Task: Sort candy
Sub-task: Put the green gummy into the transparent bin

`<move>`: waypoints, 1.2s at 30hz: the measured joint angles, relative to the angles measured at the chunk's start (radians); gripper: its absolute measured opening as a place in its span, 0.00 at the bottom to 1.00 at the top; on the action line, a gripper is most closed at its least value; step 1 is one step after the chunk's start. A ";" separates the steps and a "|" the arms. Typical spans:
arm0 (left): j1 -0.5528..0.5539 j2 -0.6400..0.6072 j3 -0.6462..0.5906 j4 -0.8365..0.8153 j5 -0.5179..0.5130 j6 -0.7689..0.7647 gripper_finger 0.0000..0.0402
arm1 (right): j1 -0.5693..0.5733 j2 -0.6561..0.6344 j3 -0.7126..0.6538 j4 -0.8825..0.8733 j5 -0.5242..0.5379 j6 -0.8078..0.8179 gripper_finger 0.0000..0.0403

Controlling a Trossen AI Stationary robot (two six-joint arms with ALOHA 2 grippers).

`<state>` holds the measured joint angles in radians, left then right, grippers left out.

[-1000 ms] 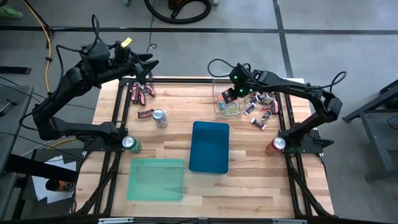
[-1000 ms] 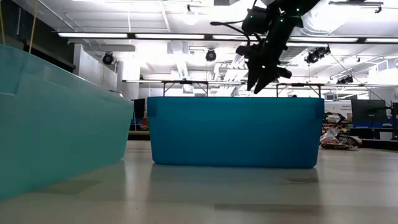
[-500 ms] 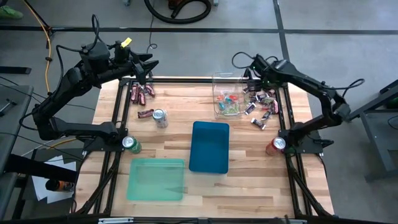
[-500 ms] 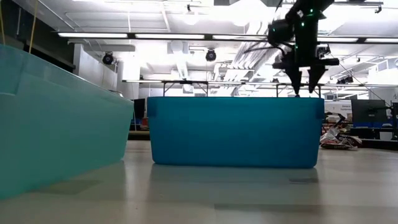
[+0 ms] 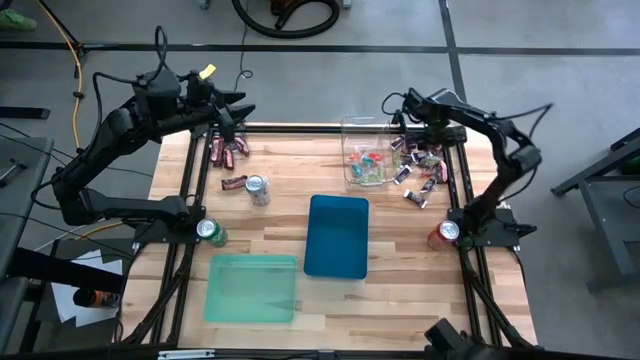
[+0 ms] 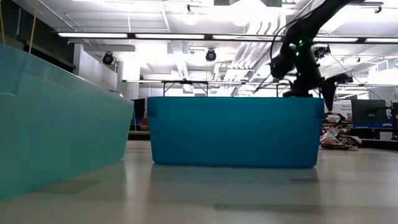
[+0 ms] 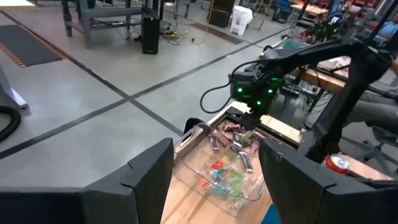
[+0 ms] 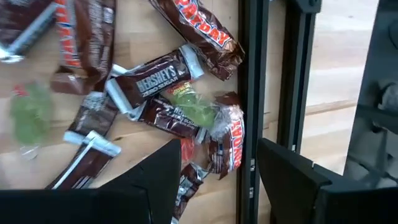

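Candy lies in two places. A loose pile of wrapped candy point(image 5: 421, 170) sits at the back right, and several dark red-brown bars point(image 5: 227, 150) lie at the back left. My right gripper point(image 5: 408, 128) hangs open just above the pile's far edge. In its wrist view point(image 8: 217, 180) a Hershey's bar point(image 8: 152, 78), a green sweet point(image 8: 194, 109) and a PayDay bar point(image 8: 200, 26) lie below the fingers, untouched. A clear bin point(image 5: 366, 152) holds bright red, green and blue sweets. My left gripper point(image 5: 240, 112) waits open and empty over the table's back left edge.
A blue bin point(image 5: 337, 235) stands mid-table and a green bin point(image 5: 250, 288) at the front left. One soda can point(image 5: 257, 189) stands near the left bars; others stand by the arm bases point(image 5: 209, 231) point(image 5: 446, 233). A black frame rail point(image 8: 249, 93) borders the right pile.
My right gripper swung from over the clear bin to the right, dropped toward the candy pile, and its fingers spread wider. The left arm barely moved.
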<state>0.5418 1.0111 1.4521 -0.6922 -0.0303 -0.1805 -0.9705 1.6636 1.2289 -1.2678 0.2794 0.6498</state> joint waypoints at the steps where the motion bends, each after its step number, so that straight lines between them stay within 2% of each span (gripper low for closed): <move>1: 0.000 0.000 0.000 -0.002 0.000 0.001 0.56 | -0.003 0.016 0.000 0.000 0.000 0.000 0.50; 12: 0.000 0.000 0.000 -0.004 0.000 0.001 0.56 | -0.032 0.176 0.000 -0.013 -0.022 -0.036 0.50; 22: 0.000 0.000 0.000 -0.004 0.000 -0.028 0.56 | -0.031 0.231 0.000 -0.001 0.002 -0.074 0.48; 30: 0.000 0.000 0.000 -0.004 0.000 -0.053 0.56 | -0.031 0.276 0.000 0.019 0.017 -0.117 0.29; 36: 0.000 0.000 0.000 -0.004 -0.008 -0.054 0.56 | -0.020 0.259 -0.001 0.020 0.063 -0.190 0.04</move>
<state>0.5419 1.0111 1.4521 -0.6960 -0.0387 -0.2344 -0.9906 1.9231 1.2275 -1.2478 0.3420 0.4602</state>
